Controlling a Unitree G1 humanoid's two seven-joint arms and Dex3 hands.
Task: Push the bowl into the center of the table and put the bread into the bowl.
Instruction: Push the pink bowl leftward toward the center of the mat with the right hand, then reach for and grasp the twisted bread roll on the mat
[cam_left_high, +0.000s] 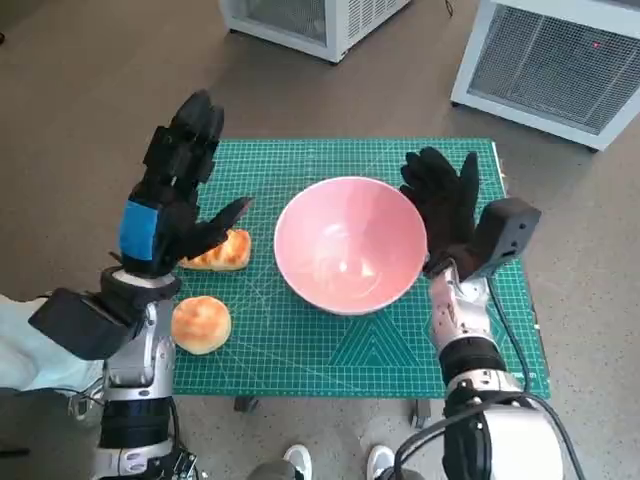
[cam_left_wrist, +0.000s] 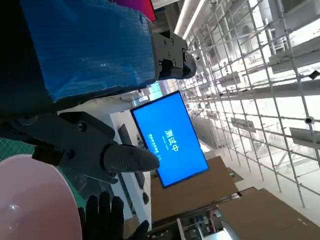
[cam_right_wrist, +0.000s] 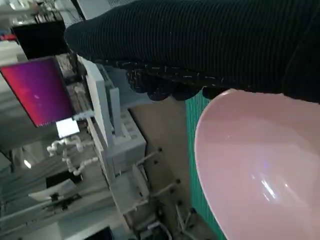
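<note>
A pink bowl (cam_left_high: 350, 243) stands upright near the middle of the green cutting mat (cam_left_high: 300, 340); it also shows as the bowl (cam_left_wrist: 35, 200) and the bowl (cam_right_wrist: 260, 160) in the wrist views. My right hand (cam_left_high: 443, 200), gloved, stands with fingers spread right beside the bowl's right rim. Two bread rolls lie left of the bowl: one roll (cam_left_high: 222, 252) partly behind my left hand (cam_left_high: 175, 190), the other roll (cam_left_high: 201, 323) nearer the front edge. The left hand is raised above the mat with fingers apart, holding nothing.
White cabinets (cam_left_high: 545, 60) with grilles stand on the floor beyond the table. A person's white shoes (cam_left_high: 335, 460) show at the table's front edge. A lit blue screen (cam_left_wrist: 170, 140) shows in the left wrist view.
</note>
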